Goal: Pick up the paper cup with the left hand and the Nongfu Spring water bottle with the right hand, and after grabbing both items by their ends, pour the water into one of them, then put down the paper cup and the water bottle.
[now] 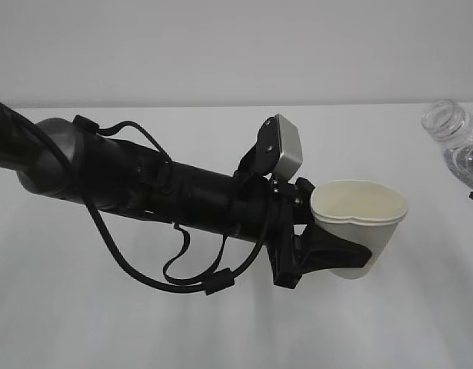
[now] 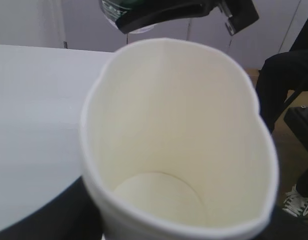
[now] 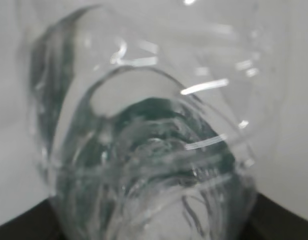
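Black and cable-wrapped, the left arm (image 1: 144, 184) reached in from the left edge of the exterior view, nearly level above the white bench (image 1: 82, 307), with a grey wrist camera housing (image 1: 284, 147) on top. The left claw (image 1: 328, 250) was closed partway around the small white paper cup with cream interior and rolled rim (image 1: 359, 223), held upright clear of the bench; the grip had squeezed the rim out of round. In the left wrist view the cup's inside bottom appeared dry.

At the right edge of the exterior view, the clear ribbed plastic Nongfu Spring water bottle (image 1: 455, 138) was tilted, its uncapped mouth pointing up and left, well apart from the cup. Most of its body was cut off by the frame. The right claw was barely visible there. In the right wrist view the bottle filled the frame, blurred, with dark claw parts at both lower corners, so the claw was clamped on it. The water level could not be made out.
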Robot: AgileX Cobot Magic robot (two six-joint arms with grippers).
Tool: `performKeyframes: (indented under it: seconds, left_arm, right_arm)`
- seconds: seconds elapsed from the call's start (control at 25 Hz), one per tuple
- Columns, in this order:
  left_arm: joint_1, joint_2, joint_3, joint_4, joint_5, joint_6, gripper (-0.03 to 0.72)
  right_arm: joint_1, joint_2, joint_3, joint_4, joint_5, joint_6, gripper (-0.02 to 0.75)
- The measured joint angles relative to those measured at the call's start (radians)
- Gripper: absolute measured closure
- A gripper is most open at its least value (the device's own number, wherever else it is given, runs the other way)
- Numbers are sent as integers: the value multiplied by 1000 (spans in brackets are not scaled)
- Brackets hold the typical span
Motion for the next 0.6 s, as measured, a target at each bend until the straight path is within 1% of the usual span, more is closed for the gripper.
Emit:
performKeyframes:
  seconds: [0.32, 0.6]
  left_arm:
    - [0, 0, -15, 4, 13, -3, 279]
    - [0, 0, -20, 4, 16, -3, 279]
  right_arm:
    - [0, 0, 0, -98, -2, 0, 309]
    - [0, 0, 0, -143, -6, 0, 309]
